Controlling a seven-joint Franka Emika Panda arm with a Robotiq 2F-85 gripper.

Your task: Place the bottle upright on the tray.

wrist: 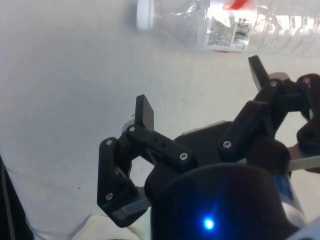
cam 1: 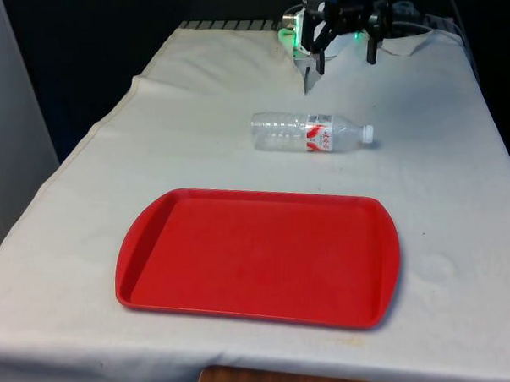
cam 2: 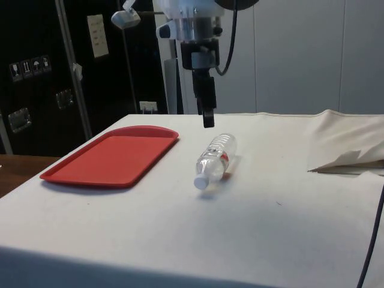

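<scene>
A clear plastic bottle [cam 1: 312,131] with a white cap and a red-and-white label lies on its side on the white cloth, cap towards the front view's right. My gripper [cam 1: 346,60] hangs open above the bottle, with nothing between its fingers. In the side view the gripper [cam 2: 207,117] is above the bottle [cam 2: 216,157], with a clear gap between them. From the wrist, the gripper [wrist: 201,90] has its fingers spread wide, and the bottle [wrist: 225,22] lies beyond their tips. A flat red tray [cam 1: 258,254] sits near the table's front edge with nothing on it; in the side view the tray [cam 2: 114,156] lies to the left of the bottle.
The cloth is bunched into a raised fold [cam 2: 348,150] at one end of the table, near the robot's base. The table's front edge [cam 1: 271,364] runs just in front of the tray. Bare cloth lies between the bottle and the tray.
</scene>
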